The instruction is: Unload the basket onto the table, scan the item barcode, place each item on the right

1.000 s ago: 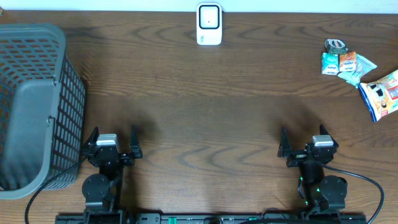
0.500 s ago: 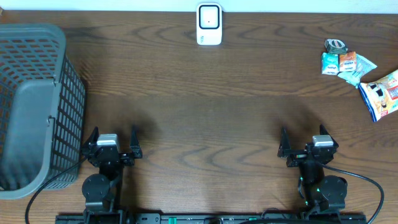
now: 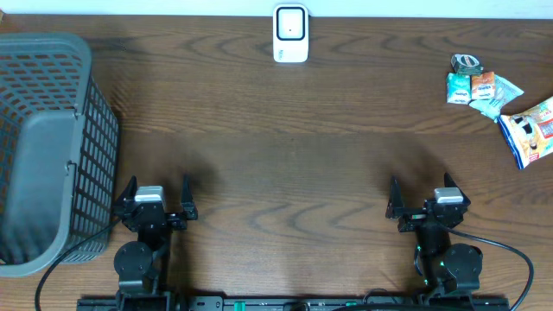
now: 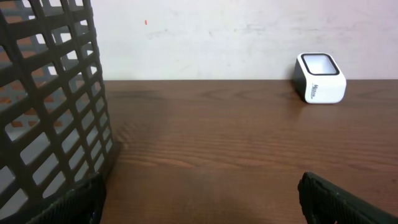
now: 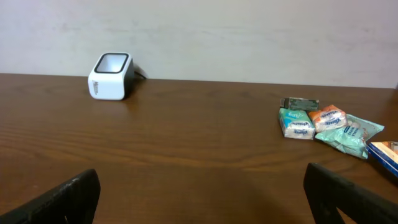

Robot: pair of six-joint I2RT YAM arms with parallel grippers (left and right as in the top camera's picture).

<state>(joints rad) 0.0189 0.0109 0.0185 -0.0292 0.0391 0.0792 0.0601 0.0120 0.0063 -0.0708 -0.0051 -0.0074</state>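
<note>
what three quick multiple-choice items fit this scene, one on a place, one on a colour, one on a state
1. Where is the scanner?
A. near left corner
B. middle of the table's far edge
C. near right corner

2. What colour is the basket?
A. red
B. white
C. grey

3. How are the left claw and right claw?
A. both open, empty
B. left shut on the scanner
C. right shut on the basket's rim

Answers:
1 B, the scanner stands at the far edge, about midway across.
2 C, its mesh walls are grey.
3 A, each claw's fingers stand apart with nothing between them.
</note>
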